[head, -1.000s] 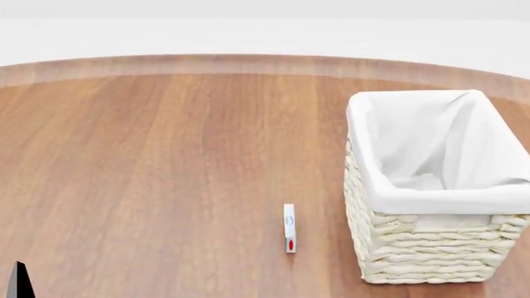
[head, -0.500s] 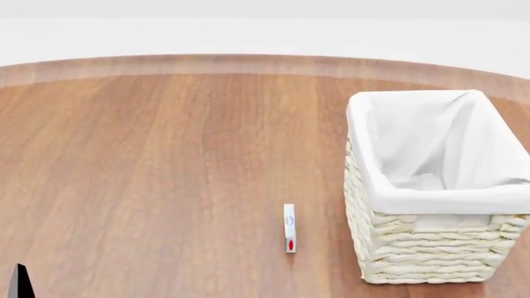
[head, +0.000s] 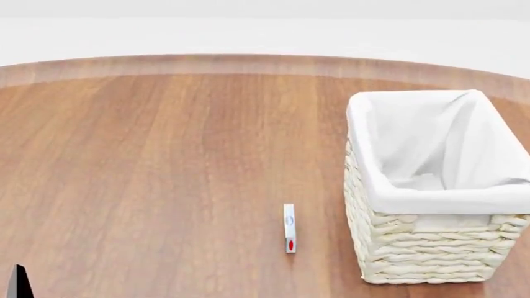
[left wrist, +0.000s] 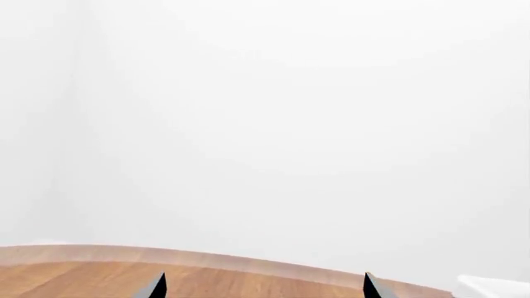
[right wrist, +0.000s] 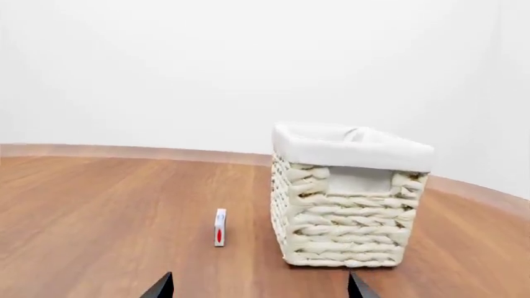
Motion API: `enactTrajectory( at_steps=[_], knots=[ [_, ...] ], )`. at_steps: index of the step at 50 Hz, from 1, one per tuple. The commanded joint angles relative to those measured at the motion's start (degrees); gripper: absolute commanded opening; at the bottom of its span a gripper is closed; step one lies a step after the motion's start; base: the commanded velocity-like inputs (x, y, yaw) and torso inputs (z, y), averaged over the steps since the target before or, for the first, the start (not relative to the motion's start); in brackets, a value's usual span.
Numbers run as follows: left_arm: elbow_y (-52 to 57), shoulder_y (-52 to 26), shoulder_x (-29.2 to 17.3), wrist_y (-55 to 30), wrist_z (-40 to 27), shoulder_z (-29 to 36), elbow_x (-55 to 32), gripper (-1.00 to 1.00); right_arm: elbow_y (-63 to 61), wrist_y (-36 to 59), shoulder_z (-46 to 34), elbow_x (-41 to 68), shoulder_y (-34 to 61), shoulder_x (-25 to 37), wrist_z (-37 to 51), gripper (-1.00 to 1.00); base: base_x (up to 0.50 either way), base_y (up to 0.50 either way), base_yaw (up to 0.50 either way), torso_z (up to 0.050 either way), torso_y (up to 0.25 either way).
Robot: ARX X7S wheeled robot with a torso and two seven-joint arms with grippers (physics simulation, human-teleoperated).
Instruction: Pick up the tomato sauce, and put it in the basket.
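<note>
The right gripper point(right wrist: 259, 289) shows only its two dark fingertips point(right wrist: 163, 287), set wide apart with nothing between them, low over the wooden table point(head: 166, 155). Ahead of it and well apart stands the basket point(right wrist: 348, 211), upright on the table, cream wicker with a white cloth lining folded over its rim. It sits ahead of one fingertip rather than of the middle of the gap. A thin white slab point(right wrist: 220, 227) with a red mark stands on edge ahead of the gap, nearer this gripper than the basket's far side and a short way off the basket's wall, not touching it. In the head view the slab point(head: 289, 228) is at the robot's left of the basket point(head: 414, 248). I cannot tell whether this slab is the tomato sauce. The left gripper point(left wrist: 263, 289) also has its tips spread wide and empty, pointing past the table's curved far edge at a blank white wall.
</note>
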Motion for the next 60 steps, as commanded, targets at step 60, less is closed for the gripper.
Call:
enactTrajectory(
  at_steps=[60],
  knots=[
    [-0.2, 0.2, -1.7, 1.0, -2.0, 1.3, -0.3, 1.0, 26.4, -10.1, -5.4, 6.2, 7.9, -1.2, 0.8, 1.0, 0.0, 0.0, 0.0, 0.0, 0.0]
  ],
)
